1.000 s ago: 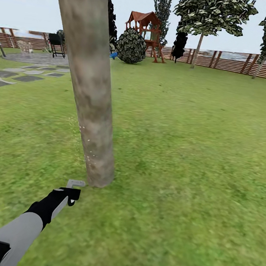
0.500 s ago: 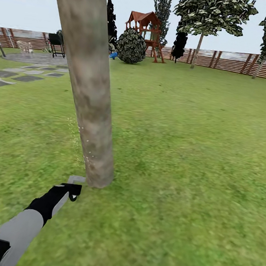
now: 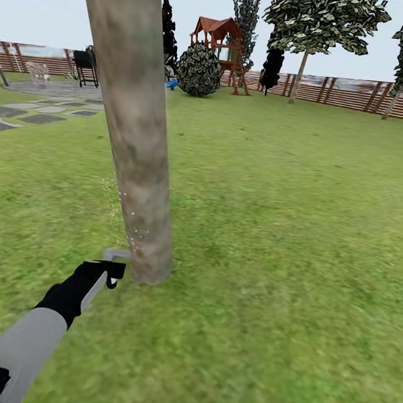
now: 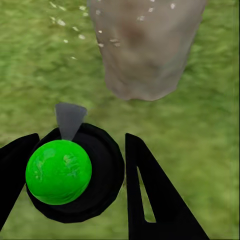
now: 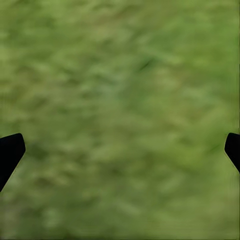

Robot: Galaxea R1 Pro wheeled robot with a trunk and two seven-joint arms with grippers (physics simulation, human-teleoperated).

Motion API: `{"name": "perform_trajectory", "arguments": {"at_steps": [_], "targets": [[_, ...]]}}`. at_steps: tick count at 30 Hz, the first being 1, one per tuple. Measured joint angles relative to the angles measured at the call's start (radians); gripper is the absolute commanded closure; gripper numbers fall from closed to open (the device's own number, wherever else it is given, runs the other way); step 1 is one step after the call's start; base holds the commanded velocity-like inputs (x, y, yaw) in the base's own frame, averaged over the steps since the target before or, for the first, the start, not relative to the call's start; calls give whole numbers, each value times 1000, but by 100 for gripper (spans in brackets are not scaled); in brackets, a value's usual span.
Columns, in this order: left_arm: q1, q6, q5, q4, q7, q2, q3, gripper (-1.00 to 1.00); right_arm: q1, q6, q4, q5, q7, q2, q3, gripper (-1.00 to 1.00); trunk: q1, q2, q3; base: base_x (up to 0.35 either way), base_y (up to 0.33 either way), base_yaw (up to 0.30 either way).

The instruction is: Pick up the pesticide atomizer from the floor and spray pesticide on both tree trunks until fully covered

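The tree trunk (image 3: pixel 135 157) looked matt and rough, mottled grey-brown like weathered bark. The pesticide atomizer (image 4: pixel 75 175) showed a matt black plastic body topped by a glossy, smooth green dome. The grass floor (image 3: pixel 281 266) appeared soft, blurred and matt. The fence (image 3: pixel 355 93) looked like brown slatted wood.

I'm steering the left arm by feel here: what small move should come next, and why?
Probably raise the left hand a little, nozzle kept on the thick mottled grey-brown trunk. The black, green-capped atomizer it grips points at the trunk's base, and the pale spray specks sit only low down; the bark above looks bare.
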Motion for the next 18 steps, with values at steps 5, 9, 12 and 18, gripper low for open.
{"name": "perform_trajectory", "arguments": {"at_steps": [5,9,12,18], "targets": [[-2,38,-7,-21,0,-45,-2,100,0,-9,-55,-7,-1,3,-7,-100,0,0,0,0,0,0],[-1,44,-16,-41,0,-23,0,100,0,-21,-64,-2,1,-5,-3,-100,0,0,0,0,0,0],[-4,44,-17,-41,0,2,0,100,0,-22,-63,1,2,-3,0,-100,0,0,0,0,0,0],[-17,148,-8,-117,1,-66,-4,100,0,-22,-62,2,3,-1,1,-100,0,0,0,0,0,0]]}}
